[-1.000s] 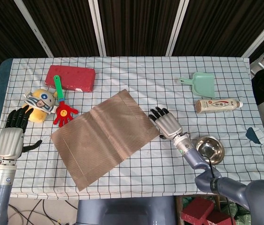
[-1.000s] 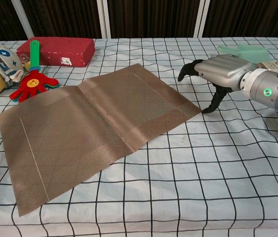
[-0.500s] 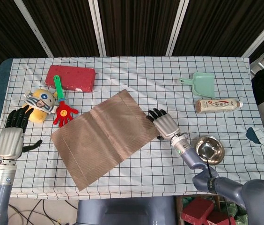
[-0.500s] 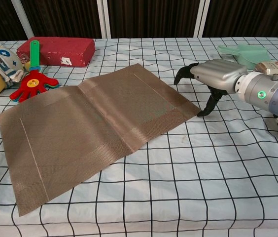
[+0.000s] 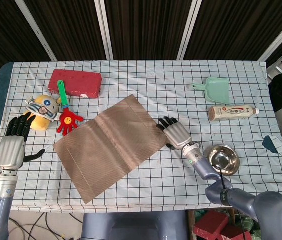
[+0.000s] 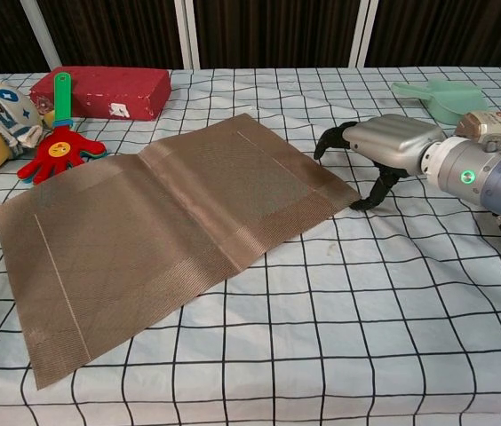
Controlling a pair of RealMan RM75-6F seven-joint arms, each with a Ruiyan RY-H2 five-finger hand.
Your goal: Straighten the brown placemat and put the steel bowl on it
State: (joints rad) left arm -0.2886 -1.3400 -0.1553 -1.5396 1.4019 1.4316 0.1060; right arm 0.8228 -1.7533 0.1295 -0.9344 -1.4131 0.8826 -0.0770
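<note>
Head view, left to right. Tabletop [image 5: 131, 200]: one, covered in white cloth with a dark grid, lightly wrinkled.

Left robot hand [image 5: 12, 150]: one, silver shell with black fingers, held above the near left edge, fingers spread, holding nothing; unchanged from the earlier frames.

Soft toy [image 5: 42, 111]: one, rounded, yellow plush.

Clapper [image 5: 67, 116]: one, red plastic hand shape on a green handle.

Red block [image 5: 76, 83]: one, flat, rectangular, far left.

Brown placemat [image 5: 108, 145]: one, woven and ribbed with a centre crease, rectangular, lying askew at mid tabletop. Its right corner has shifted slightly since a second ago.

Right robot hand [image 5: 176, 134]: one, same build, palm down at the placemat's right corner, black fingers curved toward the cloth, nothing gripped. It has moved left, closer to the corner, over the last second. Whether the fingertips touch the mat cannot be told.

Dustpan [image 5: 213, 89]: one, mint-green plastic, far right.

Tube [image 5: 233, 113]: one, white, lying on its side, white cap at its right end.

Steel bowl [image 5: 224, 160]: one, round, shiny, near right, off the placemat, just beside the right wrist.

Small teal object [image 5: 272, 144]: one, at the right edge; kind unclear.
</note>
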